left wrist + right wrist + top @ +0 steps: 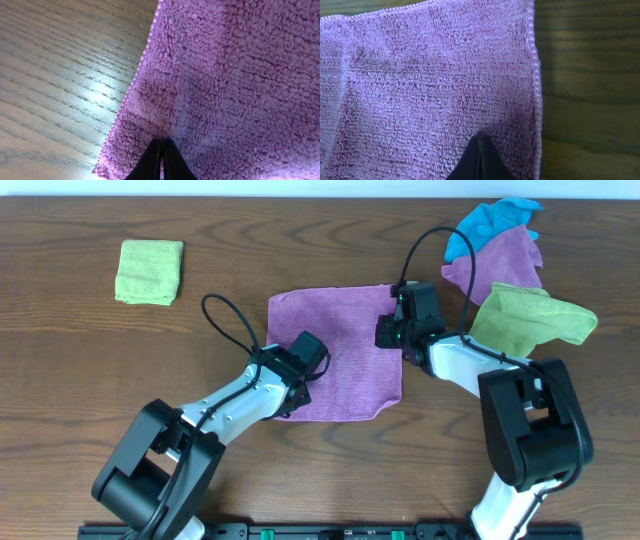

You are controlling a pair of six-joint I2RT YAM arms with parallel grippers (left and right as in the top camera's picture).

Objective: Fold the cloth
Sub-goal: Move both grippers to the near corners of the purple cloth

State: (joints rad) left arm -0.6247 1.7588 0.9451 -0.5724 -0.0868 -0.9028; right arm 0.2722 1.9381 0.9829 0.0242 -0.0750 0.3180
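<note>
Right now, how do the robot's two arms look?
Both arms match: the left arm and right arm have white links between bulky black joints. A thin black cable loops from each wrist. The fingers are black and taper to a point.

Dark brown wooden table (60, 360), pronounced grain, soft glare on wood, black rail (300, 532) along near edge

No legible text, no labels or numbers on cloth (345, 360) or table (80, 360)
</note>
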